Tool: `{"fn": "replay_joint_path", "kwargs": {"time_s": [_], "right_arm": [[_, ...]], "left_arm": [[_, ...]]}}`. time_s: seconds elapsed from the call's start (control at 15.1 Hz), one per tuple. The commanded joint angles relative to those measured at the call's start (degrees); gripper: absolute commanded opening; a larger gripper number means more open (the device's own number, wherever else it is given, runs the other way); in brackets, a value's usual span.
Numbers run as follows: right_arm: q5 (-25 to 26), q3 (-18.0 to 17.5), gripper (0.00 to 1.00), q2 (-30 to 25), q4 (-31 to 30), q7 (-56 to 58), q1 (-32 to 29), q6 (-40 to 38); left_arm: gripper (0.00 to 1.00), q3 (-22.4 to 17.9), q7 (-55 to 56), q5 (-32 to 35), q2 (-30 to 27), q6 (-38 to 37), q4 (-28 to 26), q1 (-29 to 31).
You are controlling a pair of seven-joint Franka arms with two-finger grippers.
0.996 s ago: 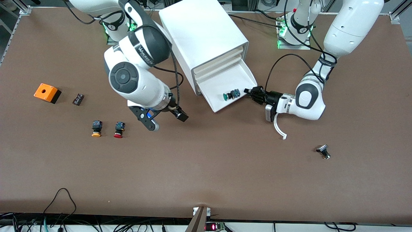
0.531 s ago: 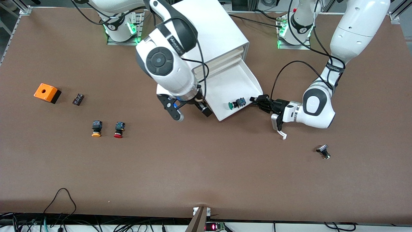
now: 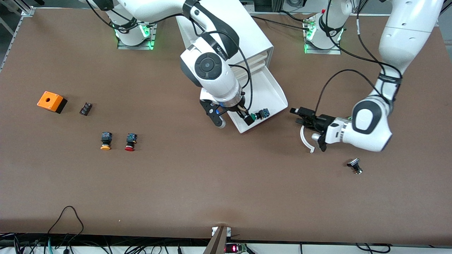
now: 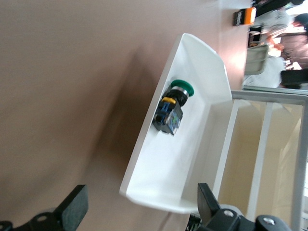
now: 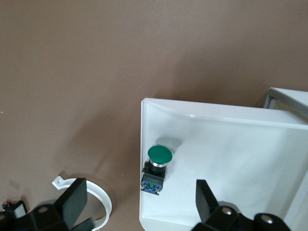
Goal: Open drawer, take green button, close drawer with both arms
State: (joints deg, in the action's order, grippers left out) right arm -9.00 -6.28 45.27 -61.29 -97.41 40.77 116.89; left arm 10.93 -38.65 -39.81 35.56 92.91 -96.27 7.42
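Note:
The lowest drawer (image 3: 265, 90) of the white cabinet (image 3: 226, 38) stands pulled out. The green-capped button (image 3: 259, 114) lies on its side in the drawer, by the middle of its front edge. My right gripper (image 3: 233, 121) is open over the drawer's front edge, one finger (image 3: 248, 120) beside the green cap. In the right wrist view the button (image 5: 156, 168) lies between the open gripper's (image 5: 139, 199) fingers, just ahead. My left gripper (image 3: 297, 116) is open and empty, off the drawer toward the left arm's end. The left wrist view shows my open gripper (image 4: 139, 207), the drawer (image 4: 202, 86) and the button (image 4: 173, 103).
A white curved strip (image 3: 305, 139) lies under the left wrist. A small black and metal part (image 3: 355, 165) lies nearer the front camera. Toward the right arm's end are a red button (image 3: 130, 141), a yellow button (image 3: 105, 140), a small black block (image 3: 85, 108) and an orange box (image 3: 51, 101).
My right arm swung from over the bare table to the drawer's front edge by the button. My left gripper drew the drawer out a little, then backed off toward its own end.

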Motion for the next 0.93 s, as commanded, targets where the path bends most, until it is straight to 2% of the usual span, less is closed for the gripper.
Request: {"fn": "replay_joint_path", "kwargs": {"time_s": [0.0, 0.2, 0.46, 0.53, 0.66, 0.8, 0.86], "right_arm": [[1.88, 0.83, 1.00, 3.59, 2.49, -4.18, 2.99, 2.80], [1.97, 2.05, 1.00, 6.58, 2.49, -7.26, 5.81, 7.37], [1.88, 2.06, 1.00, 9.66, 2.66, -10.69, 7.30, 12.56], [1.88, 2.15, 1.00, 10.36, 2.84, -10.96, 7.57, 12.92], [1.97, 2.32, 1.00, 11.59, 2.84, -12.01, 8.27, 14.76], [1.88, 2.41, 0.99, 12.39, 2.84, -12.11, 8.80, 15.64], [1.88, 2.41, 0.98, 12.48, 2.84, -12.11, 8.89, 15.65]], "left_arm": [[1.00, -0.12, 9.70, 9.36, -0.14, -7.20, 8.79, 0.48], [1.00, -0.03, 19.89, 17.56, -0.31, -12.65, 16.71, 1.19], [1.00, 1.19, 32.73, 27.66, -1.81, -15.83, 22.26, 0.05], [1.00, 1.20, 35.11, 28.29, -2.16, -16.09, 22.88, -0.56], [1.00, 0.58, 36.01, 29.78, -2.25, -18.11, 25.15, -0.74], [1.00, 1.20, 35.84, 36.44, -2.16, -19.08, 28.49, -0.92], [1.00, 0.94, 35.84, 37.51, -2.16, -19.00, 28.94, -1.36]]}}
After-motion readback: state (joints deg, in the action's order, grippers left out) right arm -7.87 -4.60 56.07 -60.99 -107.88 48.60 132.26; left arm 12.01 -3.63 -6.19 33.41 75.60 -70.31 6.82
